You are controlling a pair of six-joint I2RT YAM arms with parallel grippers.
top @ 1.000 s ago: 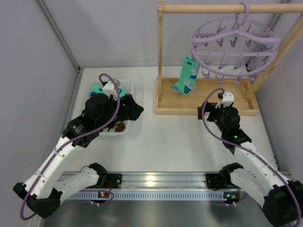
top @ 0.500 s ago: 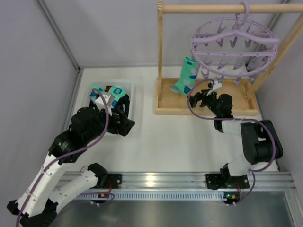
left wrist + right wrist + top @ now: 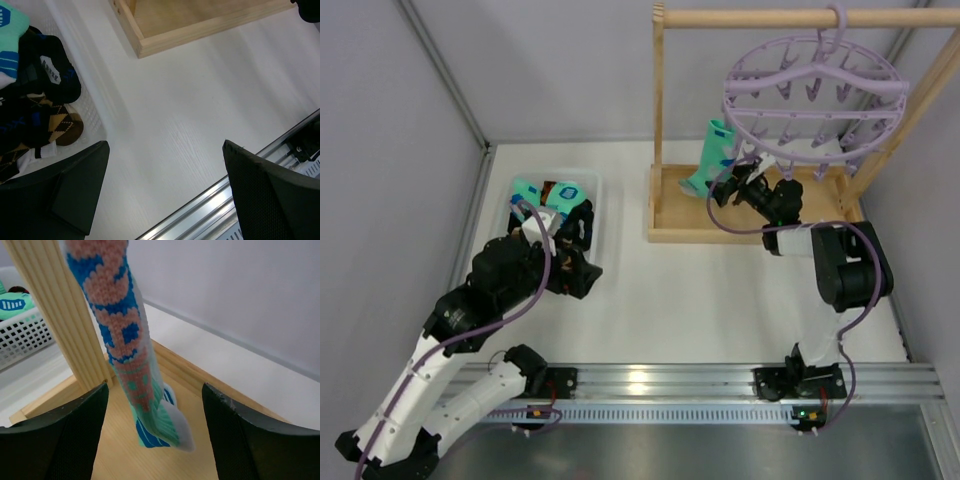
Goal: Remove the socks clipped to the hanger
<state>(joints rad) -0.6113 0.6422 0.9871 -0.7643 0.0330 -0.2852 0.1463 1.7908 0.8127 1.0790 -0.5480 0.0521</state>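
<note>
The lilac round hanger [image 3: 815,95] hangs by its hook from the wooden rail. One turquoise sock [image 3: 713,162] hangs clipped at its left side; in the right wrist view the sock [image 3: 132,355] shows blue and pink marks and dangles over the wooden base. My right gripper [image 3: 727,187] is open, just right of the sock, its jaws either side of the sock's toe [image 3: 155,432] and apart from it. My left gripper [image 3: 582,262] is open and empty over the table, beside the white basket [image 3: 592,205] holding several removed socks [image 3: 35,105].
The wooden rail frame [image 3: 660,120] with its tray base [image 3: 665,228] stands at the back right. A metal rail [image 3: 650,385] runs along the near edge. Grey walls close in the left and right.
My right arm has swung up and left to the hanging turquoise sock. My left gripper has drawn back from the basket toward the near edge.
</note>
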